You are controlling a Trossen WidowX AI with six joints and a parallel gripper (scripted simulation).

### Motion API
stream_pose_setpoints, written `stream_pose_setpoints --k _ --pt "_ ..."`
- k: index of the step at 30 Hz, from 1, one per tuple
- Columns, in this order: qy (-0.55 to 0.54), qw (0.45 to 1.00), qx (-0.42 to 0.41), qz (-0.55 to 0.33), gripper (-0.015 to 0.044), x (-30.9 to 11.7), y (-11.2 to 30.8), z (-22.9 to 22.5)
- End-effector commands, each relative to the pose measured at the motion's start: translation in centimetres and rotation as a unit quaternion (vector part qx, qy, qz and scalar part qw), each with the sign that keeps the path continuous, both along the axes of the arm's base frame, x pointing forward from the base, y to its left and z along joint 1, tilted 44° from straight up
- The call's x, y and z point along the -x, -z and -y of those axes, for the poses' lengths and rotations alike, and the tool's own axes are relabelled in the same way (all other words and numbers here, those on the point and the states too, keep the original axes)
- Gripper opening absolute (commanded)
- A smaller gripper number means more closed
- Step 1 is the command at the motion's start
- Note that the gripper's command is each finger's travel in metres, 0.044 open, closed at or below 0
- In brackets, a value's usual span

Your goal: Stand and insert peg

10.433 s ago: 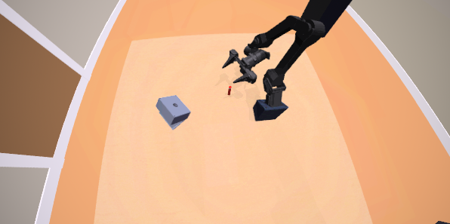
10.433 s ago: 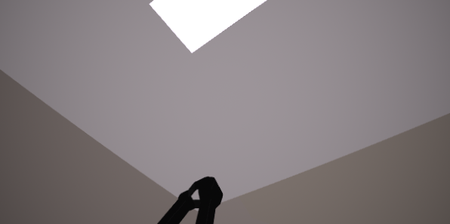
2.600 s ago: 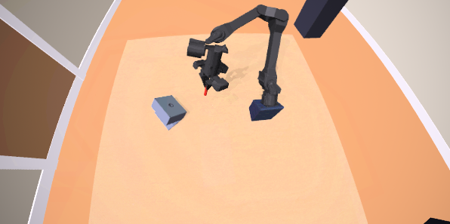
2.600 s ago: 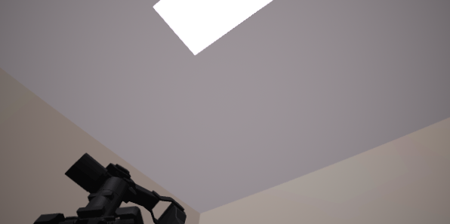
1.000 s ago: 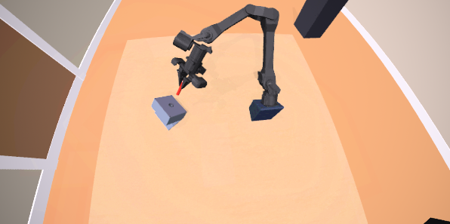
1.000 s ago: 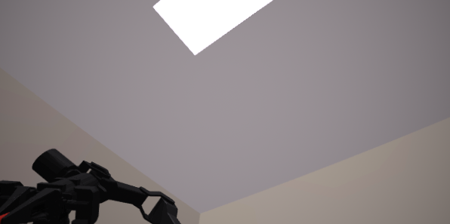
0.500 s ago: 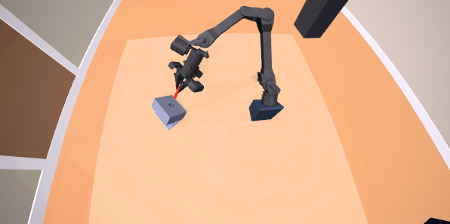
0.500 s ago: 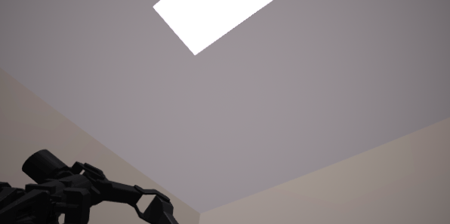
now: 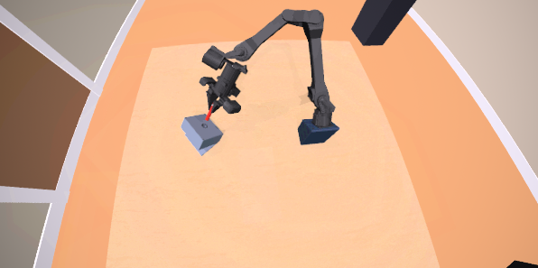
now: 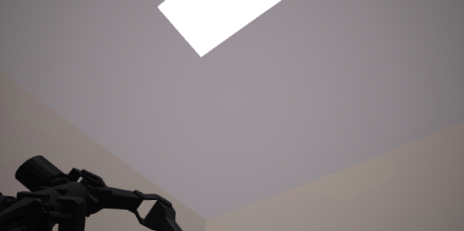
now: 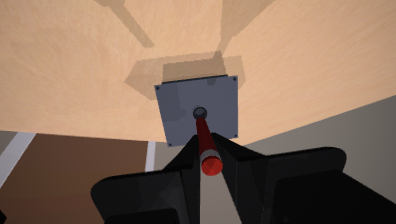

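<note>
The red peg [image 9: 209, 113] [image 11: 206, 142] is held tilted, its white-banded end towards the wrist camera and its plain end towards the sloped panel [image 9: 214, 133] [image 11: 223, 102]. My gripper [image 9: 212, 106] [image 11: 204, 137] is shut on the peg, above the panel. The hole [image 9: 205, 125] [image 11: 200, 112] shows dark in the panel's face. The plain end appears just short of the hole's rim in the top view and overlaps its near edge in the wrist view; the exact gap cannot be told. The exterior view shows neither peg nor panel.
The arm reaches over from its dark blue base [image 9: 317, 133], to the right of the panel. The panel's block stands on the wooden table [image 9: 271, 181]. A dark box-shaped body [image 9: 384, 10] is at the upper right. The exterior view shows mostly ceiling and part of the arm [image 10: 74, 195].
</note>
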State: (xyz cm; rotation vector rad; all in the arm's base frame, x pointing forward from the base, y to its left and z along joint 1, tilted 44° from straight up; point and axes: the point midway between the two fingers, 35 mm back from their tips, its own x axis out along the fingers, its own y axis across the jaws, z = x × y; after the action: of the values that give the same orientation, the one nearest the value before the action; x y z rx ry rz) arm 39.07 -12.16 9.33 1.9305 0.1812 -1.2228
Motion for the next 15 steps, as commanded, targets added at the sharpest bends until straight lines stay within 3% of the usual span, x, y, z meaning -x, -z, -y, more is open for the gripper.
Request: stream_pose_setpoints --k 1,15 --pt "-0.001 1.000 -0.001 -0.003 0.0000 0.0 0.4 0.1" --pt "0.000 1.000 -0.002 -0.002 0.0000 -0.9 1.6 0.6"
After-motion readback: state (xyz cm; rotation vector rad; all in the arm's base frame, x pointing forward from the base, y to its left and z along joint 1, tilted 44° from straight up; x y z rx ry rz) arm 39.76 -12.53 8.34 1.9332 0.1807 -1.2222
